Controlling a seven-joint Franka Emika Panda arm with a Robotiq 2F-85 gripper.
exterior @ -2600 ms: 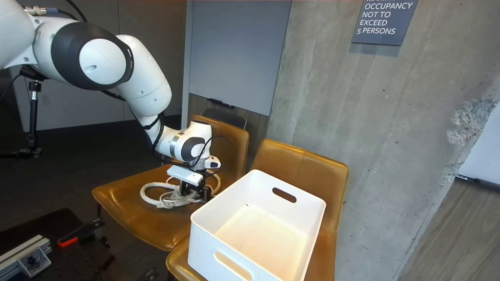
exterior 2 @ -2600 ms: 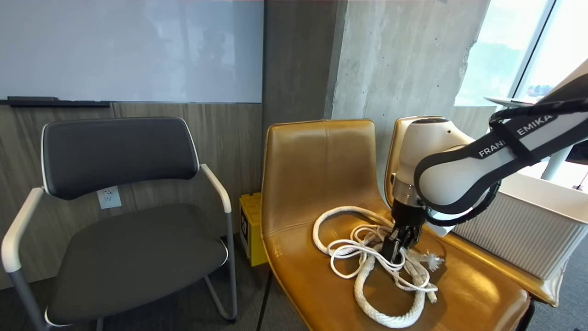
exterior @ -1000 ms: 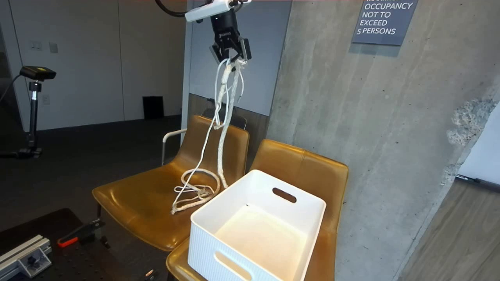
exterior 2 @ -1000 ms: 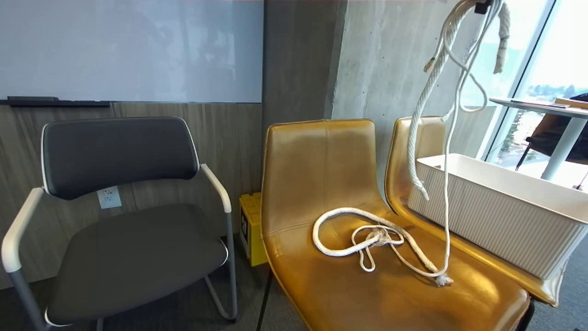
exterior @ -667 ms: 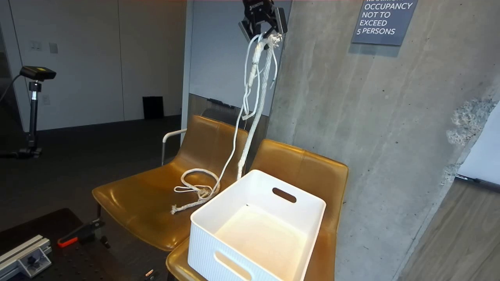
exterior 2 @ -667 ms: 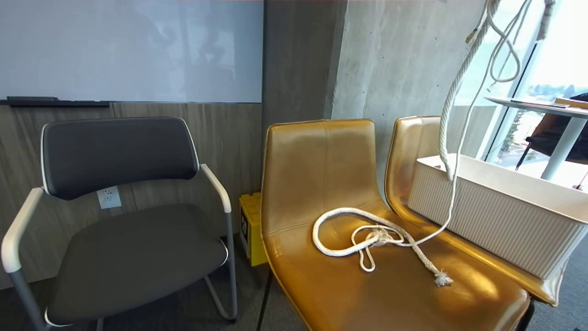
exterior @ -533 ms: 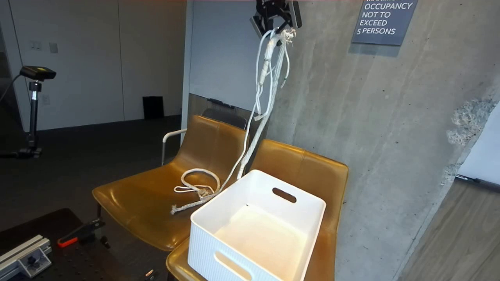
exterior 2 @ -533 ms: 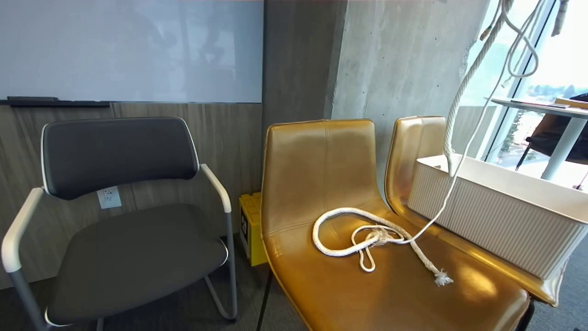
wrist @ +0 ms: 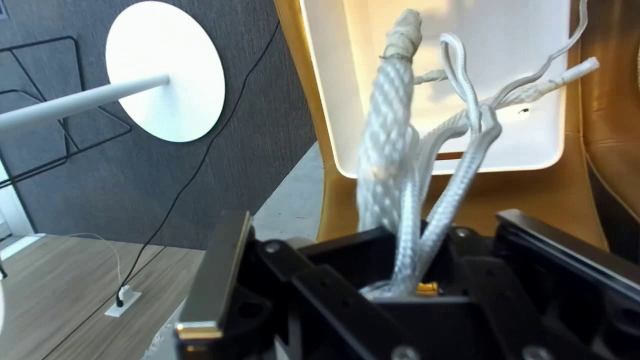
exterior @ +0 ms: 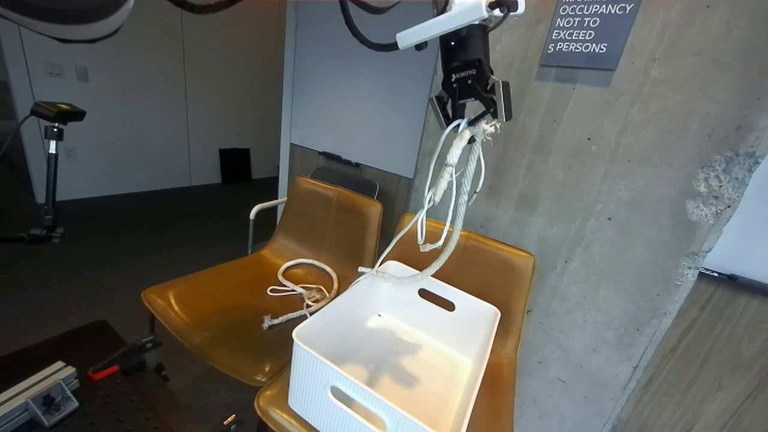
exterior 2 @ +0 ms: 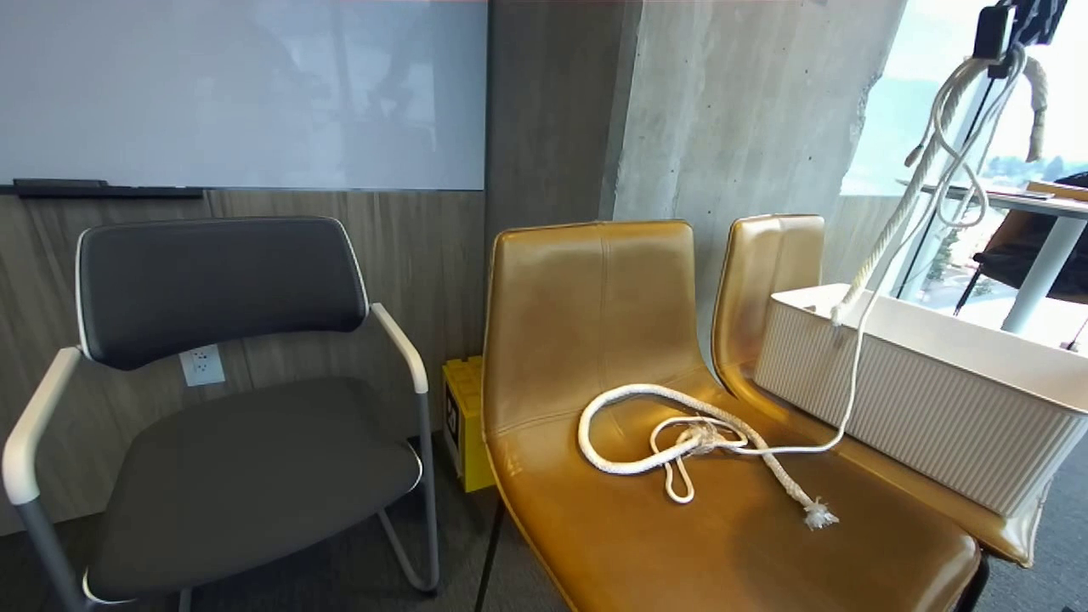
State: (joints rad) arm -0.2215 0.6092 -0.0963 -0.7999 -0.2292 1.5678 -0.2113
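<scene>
While the hand (exterior: 473, 127) is clamped on a thick white rope (wrist: 386, 130) and a thin white cord (wrist: 456, 189), both hang above the bin (exterior: 318, 372), which stands on 1 half of the worktop (exterior: 204, 306), formed by the seats of 2 tan chairs (exterior: 329, 225). Step in hand, as judged: carrying the bundle over the bin. Next move, as judged: calls for slack, since the rope's lower end crosses the bin's side rim near the worktop's rear edge (contact uncertain), and the cord trails outside that rim to a looped rope (exterior 2: 637, 389) on the neighbouring half. Edges: the chair backs bound the rear edge, with a concrete wall (exterior: 600, 210) behind. Open room: the bin's wide mouth faces upward, with headroom between rim and hand.
</scene>
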